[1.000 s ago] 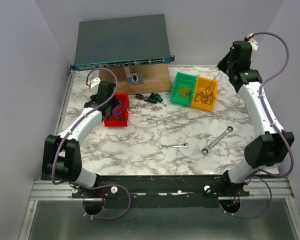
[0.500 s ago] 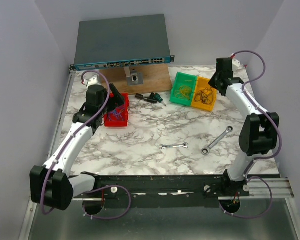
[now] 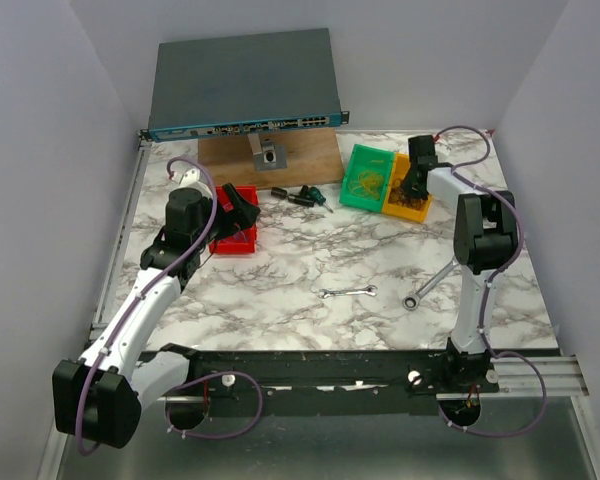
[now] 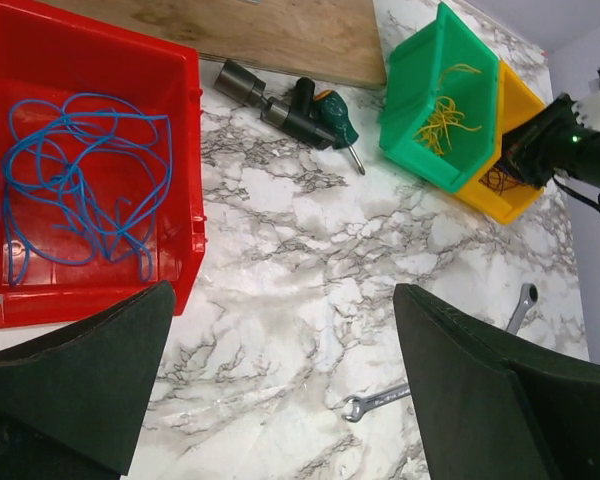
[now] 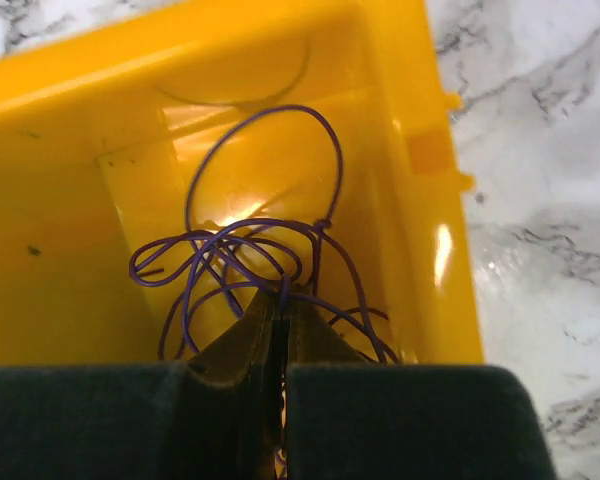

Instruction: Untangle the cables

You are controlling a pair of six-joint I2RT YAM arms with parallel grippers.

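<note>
The right hand (image 5: 280, 310) has dropped into the far-right yellow bin (image 5: 70, 150), pinched shut on the dark cable (image 5: 248, 243), which still looks tangled but ready for release; the left hand (image 4: 285, 295) gapes empty beside the blue cable (image 4: 80, 180) in the red bin (image 4: 194, 150).

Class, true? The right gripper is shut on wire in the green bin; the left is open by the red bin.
No: the right gripper grips the wire in the yellow bin, not green, per the right wrist view. The rest holds.
</note>
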